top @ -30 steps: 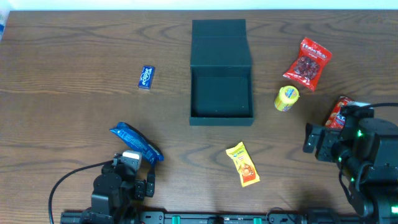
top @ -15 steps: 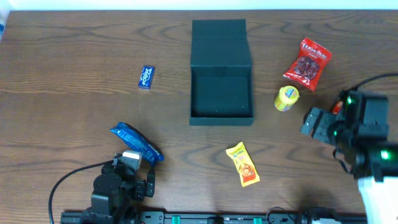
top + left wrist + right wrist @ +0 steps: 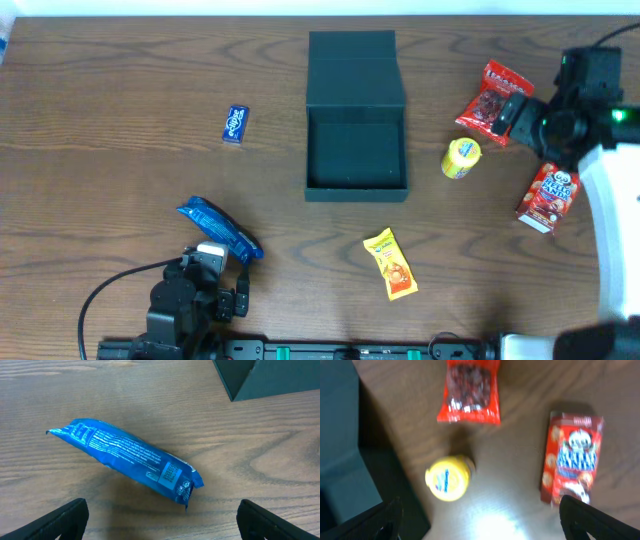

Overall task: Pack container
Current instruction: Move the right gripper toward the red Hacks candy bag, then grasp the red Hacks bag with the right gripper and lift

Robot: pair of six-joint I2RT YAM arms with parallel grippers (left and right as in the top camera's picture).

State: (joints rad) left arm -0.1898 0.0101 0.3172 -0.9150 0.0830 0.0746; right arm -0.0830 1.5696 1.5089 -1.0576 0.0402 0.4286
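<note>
Fingers apart and empty on both my arms. The container [image 3: 355,150] sits open at 12 o'clock on the desk [image 3: 120,200], lid flap laid back. At its 3 o'clock my right fingers [image 3: 375,517] hover over the yellow tub [image 3: 447,478], red bag [image 3: 469,395] and red box [image 3: 572,457]. At its 7 o'clock my left fingers [image 3: 60,520] hang above the blue wrapper [image 3: 125,460].
</note>
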